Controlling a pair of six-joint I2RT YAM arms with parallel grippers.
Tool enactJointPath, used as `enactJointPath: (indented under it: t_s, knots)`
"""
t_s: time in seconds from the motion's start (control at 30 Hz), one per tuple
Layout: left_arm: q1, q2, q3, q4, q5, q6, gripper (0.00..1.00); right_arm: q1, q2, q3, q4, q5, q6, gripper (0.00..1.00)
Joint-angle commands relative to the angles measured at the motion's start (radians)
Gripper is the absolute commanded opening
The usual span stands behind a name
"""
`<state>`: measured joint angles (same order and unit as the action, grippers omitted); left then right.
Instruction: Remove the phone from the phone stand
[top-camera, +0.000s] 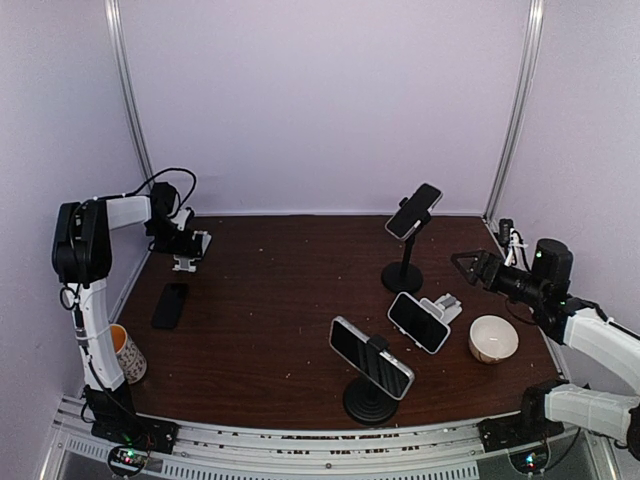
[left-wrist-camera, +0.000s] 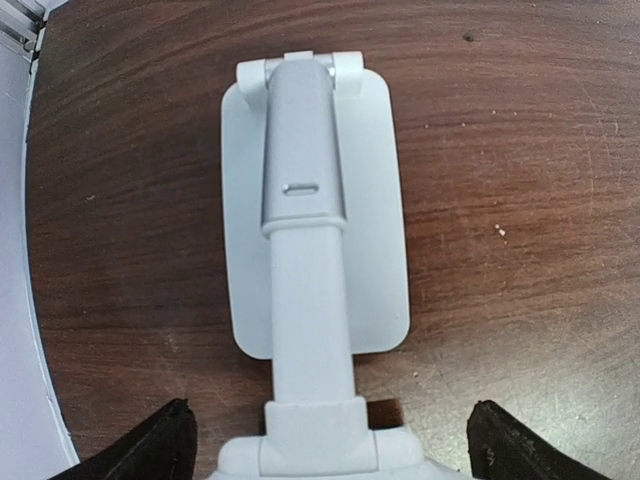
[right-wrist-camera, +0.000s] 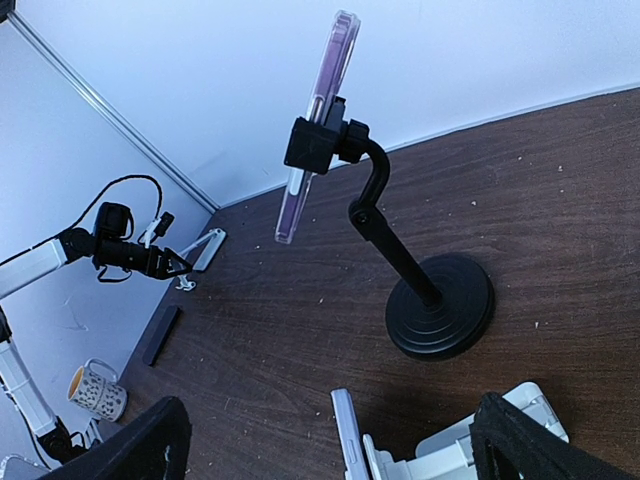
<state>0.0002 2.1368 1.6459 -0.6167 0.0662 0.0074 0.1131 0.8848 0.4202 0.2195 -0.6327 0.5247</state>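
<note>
Jaws gape wide both sides, right gripper (top-camera: 460, 264) levelled at the phone (right-wrist-camera: 318, 125) clamped high on its stand (right-wrist-camera: 400, 250).

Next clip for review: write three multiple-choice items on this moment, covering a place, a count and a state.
1. The loose phone lies: A. flat on the table, left side B. far right corner C. in a gripper
2. Phones on stands: A. one B. three C. five
3. The right gripper is: A. open B. shut on a phone C. out of view
1 A, it lies on the wood; 2 B, tall black stand, low black stand and right white stand each hold one; 3 A, spread wide, nothing between.
</note>
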Motion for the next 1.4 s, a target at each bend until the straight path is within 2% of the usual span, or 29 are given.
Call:
enactJointPath:
  t_s: [0.0,0.23,0.43,0.67,0.77,0.9,0.97,1.1,1.27,1.37]
  knots:
    - [0.007,-0.034,0.027,-0.017,0.003,0.008,0.98,0.005,-0.025,0.028,-0.006,-0.018,-0.01,1.0]
    - [0.007,-0.122,0.018,-0.021,0.028,-0.004,0.98,0.005,-0.048,0.023,-0.013,-0.025,-0.005,1.0]
    - [-0.007,-0.273,-0.044,0.019,0.068,0.012,0.98,0.006,-0.07,0.018,-0.029,-0.032,-0.007,1.0]
    - [-0.203,-0.586,-0.268,0.191,-0.017,0.162,0.98,0.008,-0.122,0.009,-0.063,-0.044,-0.012,1.0]
    - [-0.301,-0.716,-0.359,0.232,0.036,0.232,0.95,0.008,-0.145,0.009,-0.091,-0.059,-0.023,1.0]
    - [-0.381,-0.897,-0.479,0.256,0.211,0.369,0.9,0.013,-0.176,-0.006,-0.107,-0.08,-0.022,1.0]
    - [-0.433,-0.973,-0.513,0.216,0.293,0.475,0.89,0.019,-0.188,-0.016,-0.107,-0.083,-0.015,1.0]
    - [-0.549,-1.017,-0.469,0.066,0.339,0.619,0.89,0.029,-0.203,-0.032,-0.113,-0.093,-0.008,1.0]
    - [-0.729,-0.937,-0.311,-0.132,0.336,0.706,0.88,0.045,-0.209,-0.036,-0.121,-0.093,-0.009,1.0]
    - [-0.843,-0.841,-0.184,-0.283,0.275,0.754,0.88,0.049,-0.211,-0.037,-0.126,-0.09,-0.013,1.0]
